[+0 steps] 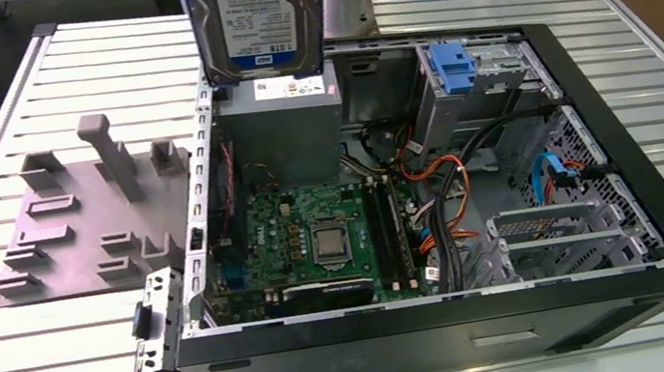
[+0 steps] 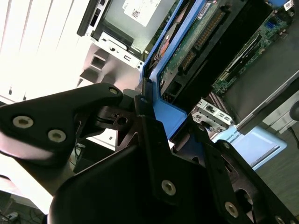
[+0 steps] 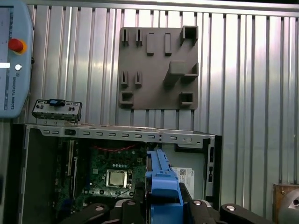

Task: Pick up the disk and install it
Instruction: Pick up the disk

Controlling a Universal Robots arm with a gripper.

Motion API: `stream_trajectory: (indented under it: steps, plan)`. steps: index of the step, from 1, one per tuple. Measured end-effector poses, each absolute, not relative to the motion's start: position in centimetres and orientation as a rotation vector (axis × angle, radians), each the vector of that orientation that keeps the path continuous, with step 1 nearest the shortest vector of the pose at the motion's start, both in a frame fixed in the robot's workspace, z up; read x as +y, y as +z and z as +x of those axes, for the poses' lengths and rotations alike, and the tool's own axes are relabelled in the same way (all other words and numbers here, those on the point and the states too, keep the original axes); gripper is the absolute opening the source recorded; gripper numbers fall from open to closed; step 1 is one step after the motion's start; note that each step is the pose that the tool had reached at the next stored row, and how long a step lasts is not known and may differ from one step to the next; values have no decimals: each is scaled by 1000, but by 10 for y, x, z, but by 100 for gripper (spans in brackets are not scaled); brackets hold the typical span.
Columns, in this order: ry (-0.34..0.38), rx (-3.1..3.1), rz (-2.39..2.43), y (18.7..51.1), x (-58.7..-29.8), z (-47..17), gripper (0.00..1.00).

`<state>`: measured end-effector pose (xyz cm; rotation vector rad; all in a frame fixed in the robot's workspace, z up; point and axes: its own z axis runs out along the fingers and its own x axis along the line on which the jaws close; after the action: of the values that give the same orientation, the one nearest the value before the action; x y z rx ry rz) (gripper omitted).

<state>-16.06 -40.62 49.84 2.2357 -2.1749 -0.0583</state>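
Note:
The disk (image 1: 256, 16) hangs upright above the far end of the open computer case (image 1: 615, 117), its white-and-blue label facing the exterior camera. Its lower edge is just above the grey power supply (image 1: 284, 124). In the second wrist view my gripper (image 2: 169, 117) is shut on the end tab of the disk's blue carrier (image 2: 163, 109), with the disk's green circuit board (image 2: 196, 42) running away from the black fingers (image 2: 145, 116). In the first wrist view the disk's blue carrier (image 3: 163, 179) stands between the black fingers (image 3: 198, 210) of my gripper (image 3: 163, 205), over the case.
Inside the case lie the motherboard (image 1: 313, 237), orange and black cables (image 1: 443, 180), a bay with a blue carrier (image 1: 452, 67) and a metal drive cage (image 1: 548, 238). A grey fixture plate (image 1: 91, 230) lies on the slatted table (image 1: 19, 367) at the exterior view's left. A teach pendant (image 3: 14, 60) rests nearby.

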Motion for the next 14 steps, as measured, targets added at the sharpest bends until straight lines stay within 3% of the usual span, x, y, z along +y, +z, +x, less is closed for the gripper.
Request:
stream_trajectory:
  steps: [14]
  plan:
    - [-57,-2174,2235,498,-413,-150,37]
